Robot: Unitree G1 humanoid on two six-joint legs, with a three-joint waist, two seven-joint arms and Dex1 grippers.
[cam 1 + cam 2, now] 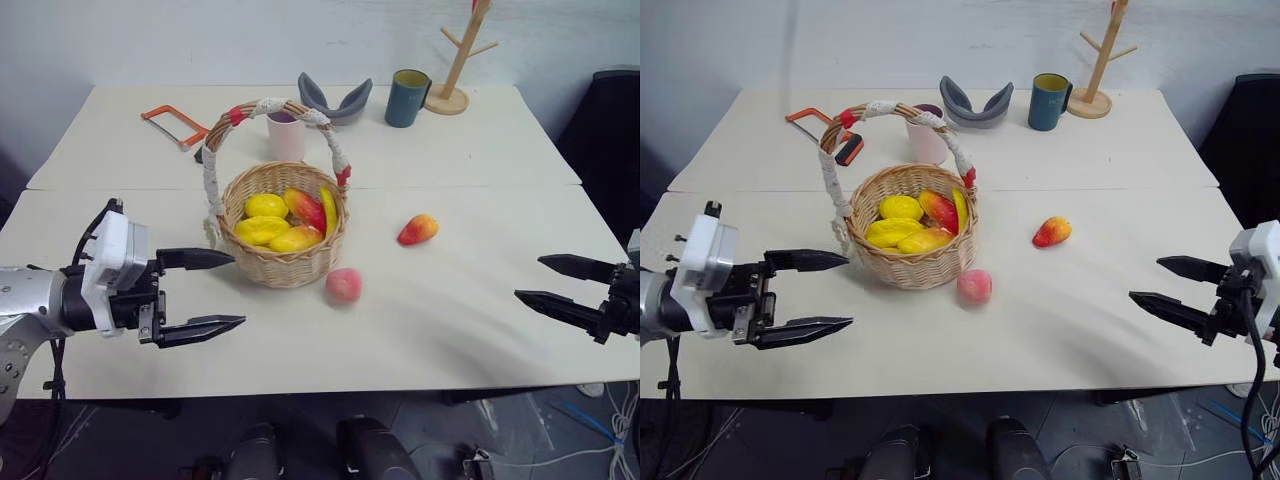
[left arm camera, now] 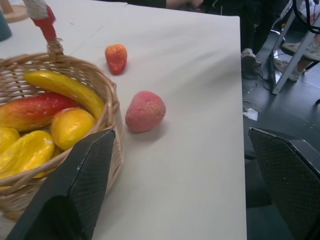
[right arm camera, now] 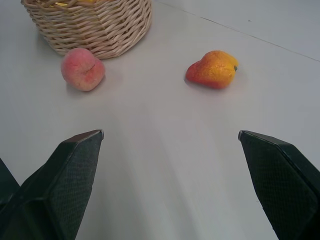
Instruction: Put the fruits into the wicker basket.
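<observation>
Wicker basket (image 1: 285, 265), one peach (image 1: 343, 285), one mango (image 1: 417, 230)

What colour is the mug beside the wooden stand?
The mug is dark teal, yellow inside; the right eye view shows it best.

Lighting bright, diffuse, from overhead. Soft shadow at 4 o'clock of the wicker basket (image 1: 283, 235). No glare on the table (image 1: 470, 330). Wrist views: black fingers (image 3: 70, 175) slightly soft, fruit sharp.
</observation>
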